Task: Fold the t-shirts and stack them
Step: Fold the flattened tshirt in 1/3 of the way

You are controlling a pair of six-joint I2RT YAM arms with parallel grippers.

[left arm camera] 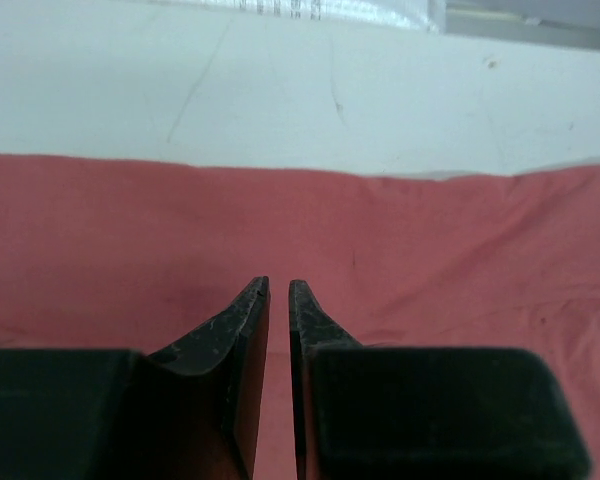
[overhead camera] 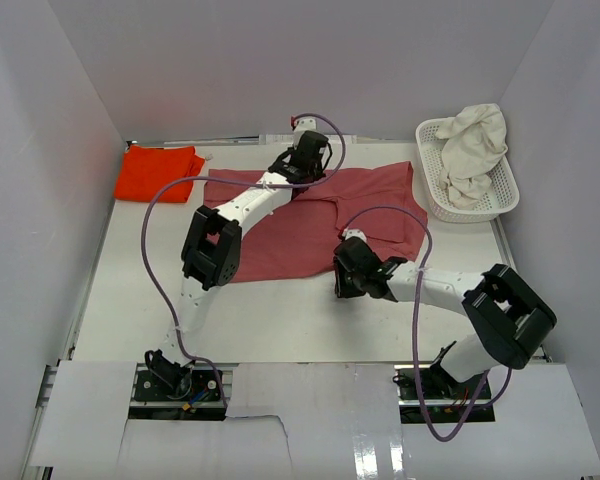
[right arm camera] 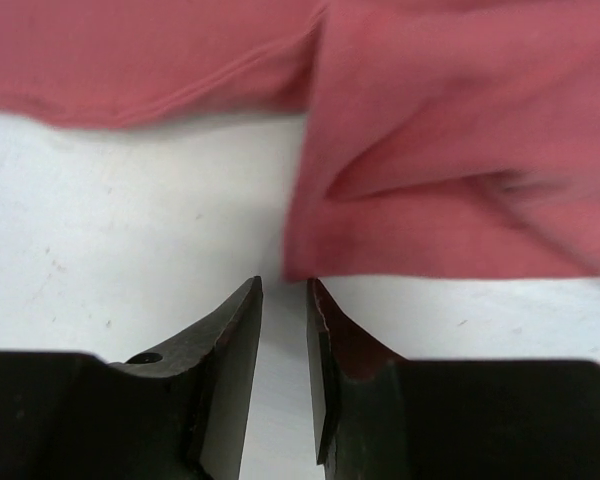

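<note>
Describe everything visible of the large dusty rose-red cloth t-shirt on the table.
The large dusty rose-red cloth t-shirt is soft, matte fabric with stitched hems, lying mostly flat across the middle of the white table. Its right side is folded over onto itself, leaving a creased flap. Light wrinkles cross it. The left arm's black tool is over its far part, narrowly open; contact is unclear. The right arm's black tool sits just off its near hem, over bare table, gripping nothing.

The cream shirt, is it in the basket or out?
In. The cream-white shirt lies bunched inside the white lattice basket at the far right, heaped above its rim.
</note>
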